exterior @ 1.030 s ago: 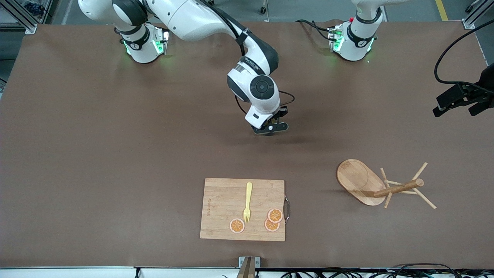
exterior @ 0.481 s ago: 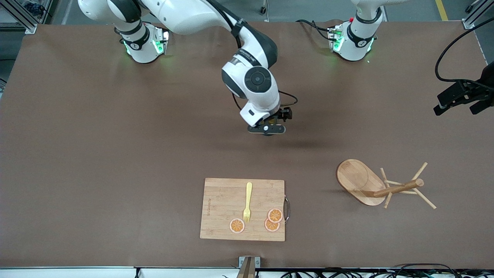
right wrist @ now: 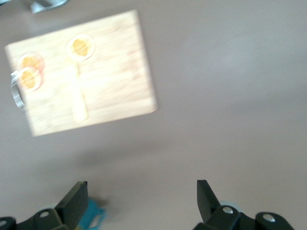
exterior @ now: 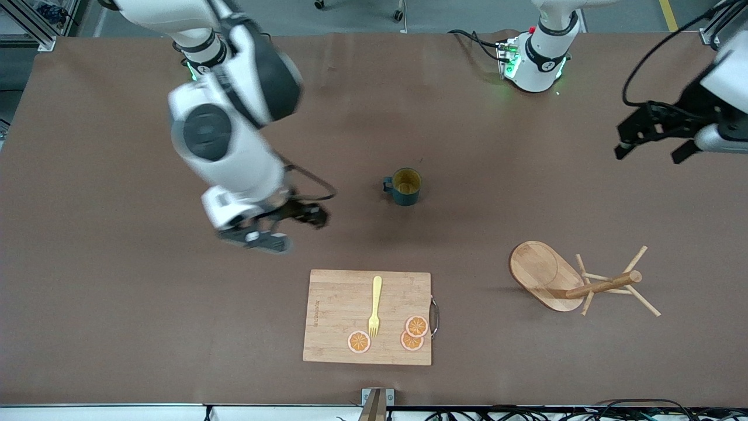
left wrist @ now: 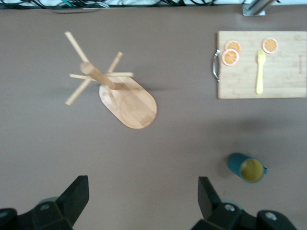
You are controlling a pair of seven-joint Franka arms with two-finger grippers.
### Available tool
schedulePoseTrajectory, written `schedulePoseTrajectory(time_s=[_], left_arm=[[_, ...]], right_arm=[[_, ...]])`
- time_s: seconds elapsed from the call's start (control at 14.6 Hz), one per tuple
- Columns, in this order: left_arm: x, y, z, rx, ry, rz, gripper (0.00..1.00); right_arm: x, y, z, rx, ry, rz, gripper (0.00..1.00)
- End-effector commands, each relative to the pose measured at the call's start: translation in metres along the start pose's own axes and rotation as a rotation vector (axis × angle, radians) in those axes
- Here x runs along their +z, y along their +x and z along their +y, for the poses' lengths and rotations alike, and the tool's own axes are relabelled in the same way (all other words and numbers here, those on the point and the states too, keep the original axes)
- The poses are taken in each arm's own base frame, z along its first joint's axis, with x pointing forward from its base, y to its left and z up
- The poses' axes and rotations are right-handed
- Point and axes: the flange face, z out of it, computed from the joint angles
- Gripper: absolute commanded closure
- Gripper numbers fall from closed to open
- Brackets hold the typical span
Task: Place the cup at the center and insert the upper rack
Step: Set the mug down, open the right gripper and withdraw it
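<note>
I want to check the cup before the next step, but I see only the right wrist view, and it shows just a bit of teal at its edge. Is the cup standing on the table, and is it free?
Observer: Yes. The cup stands upright on the table, touched by nothing; the open right gripper is over bare table, off toward the right arm's end.
Operator: Where is the upper rack? I cannot see it.
Observer: The upper rack stands upright on the table, toward the left arm's end, nearer to the front camera than the cup.
Operator: And the left gripper?
Observer: The left gripper is open and empty, up in the air over the left arm's end of the table.
</note>
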Motion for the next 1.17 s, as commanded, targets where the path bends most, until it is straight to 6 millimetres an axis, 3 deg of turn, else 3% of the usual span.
schedulePoseTrajectory(time_s=[0.0, 0.14, 0.27, 0.48, 0.76, 0.89, 1.1], left_arm=[[0.000, -0.017, 0.057, -0.040, -0.011, -0.025, 0.00], [0.008, -0.032, 0.110, -0.085, -0.018, -0.046, 0.00], [0.012, -0.048, 0.151, -0.110, -0.026, -0.056, 0.00], [0.030, -0.076, 0.216, -0.119, -0.032, -0.088, 0.00], [0.080, -0.132, 0.299, -0.180, 0.010, -0.056, 0.00], [0.119, -0.168, 0.342, -0.198, 0.044, -0.013, 0.00], [0.172, -0.217, 0.390, -0.252, 0.072, 0.031, 0.00]], right_arm=[[0.001, 0.041, 0.087, 0.008, -0.041, -0.057, 0.00], [-0.022, 0.063, 0.144, 0.044, -0.028, -0.046, 0.00], [-0.056, 0.060, 0.187, 0.042, -0.048, -0.052, 0.00], [-0.106, 0.059, 0.270, 0.021, -0.031, -0.047, 0.00], [-0.142, 0.055, 0.355, -0.196, -0.024, -0.023, 0.00], [-0.149, 0.044, 0.363, -0.196, -0.035, -0.010, 0.00], [-0.160, 0.033, 0.344, -0.232, -0.090, 0.060, 0.00]])
